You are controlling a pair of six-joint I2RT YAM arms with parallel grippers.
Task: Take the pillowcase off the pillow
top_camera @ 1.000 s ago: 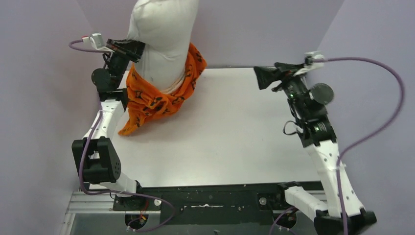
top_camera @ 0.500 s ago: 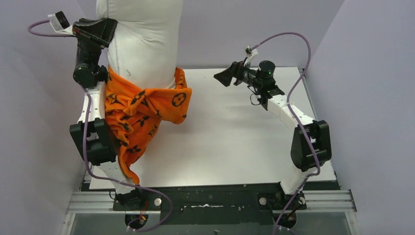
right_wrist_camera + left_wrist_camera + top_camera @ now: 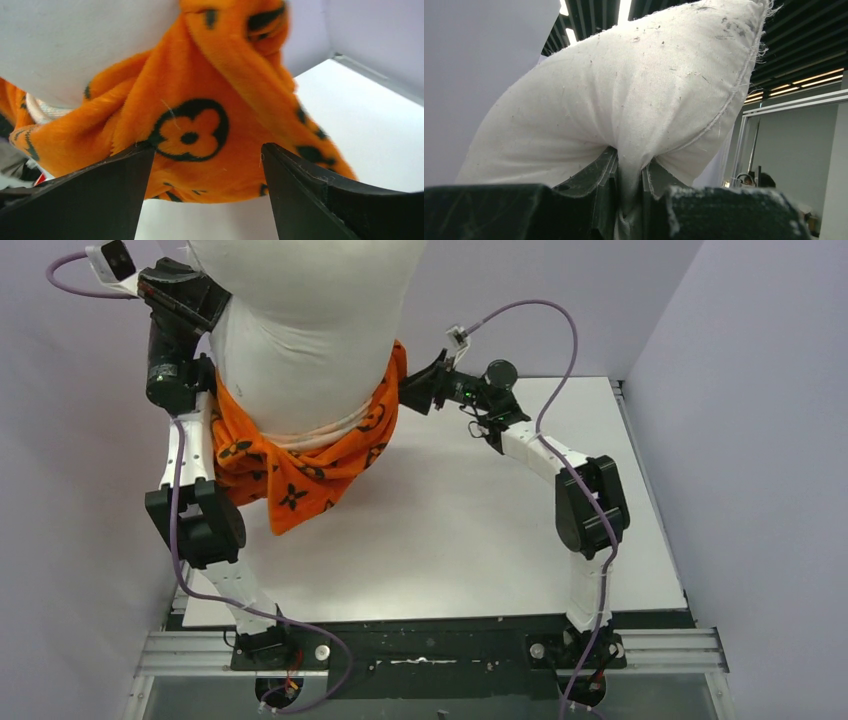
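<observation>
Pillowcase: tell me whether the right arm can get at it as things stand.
Probably yes: the open right end effector sits at the pillowcase, orange fabric framed between its fingers, nothing blocking.

The hoisted pillow (image 3: 310, 330) and the pillowcase (image 3: 300, 465) bunched round its lower end block the table's (image 3: 480, 540) far-left side beside the left arm (image 3: 195, 530), while bare tabletop lies open to their right and front.

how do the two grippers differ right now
The left gripper is shut, pinching the white pillow; the right gripper is open, gripping nothing. The left gripper is raised high by the pillow; the right gripper sits lower, its jaws facing the orange pillowcase. Both are up in the air.
</observation>
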